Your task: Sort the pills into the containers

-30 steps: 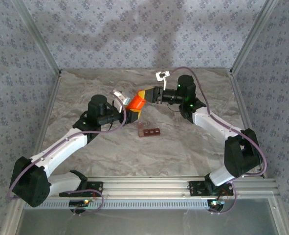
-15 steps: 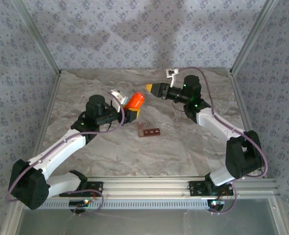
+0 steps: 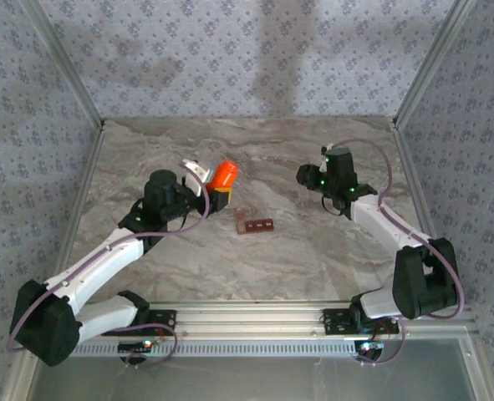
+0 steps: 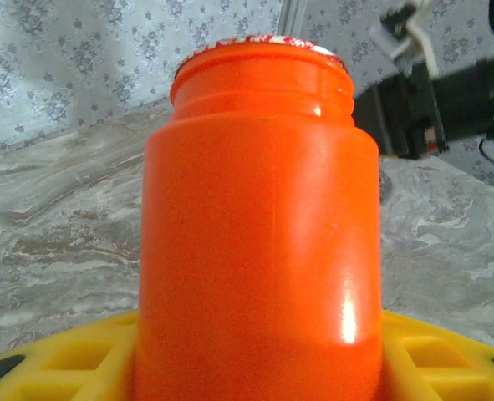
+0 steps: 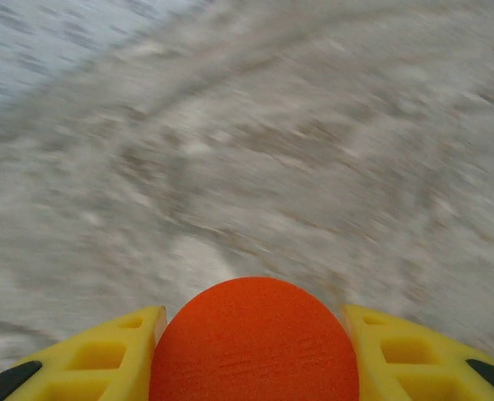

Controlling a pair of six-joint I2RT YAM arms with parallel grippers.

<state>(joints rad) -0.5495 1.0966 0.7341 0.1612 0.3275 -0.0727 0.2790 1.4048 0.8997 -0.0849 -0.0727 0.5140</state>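
The left gripper (image 3: 213, 185) is grasping the orange bottle (image 3: 224, 173). The right gripper (image 5: 253, 312) has swung away to its three o'clock, clenched on what looks like the cap (image 5: 255, 347). The containers (image 3: 255, 224) lie on the tabletop (image 3: 313, 251) at the bottle's five o'clock; setting the cap down on the table probably comes next.

The right gripper (image 3: 307, 175) is no longer up against the mouth of the orange bottle (image 3: 224, 173); it now sits well apart, off to the bottle's right. The orange cap (image 5: 255, 342) is off the bottle, pinched between that gripper's fingers, leaving the bottle's neck uncovered.
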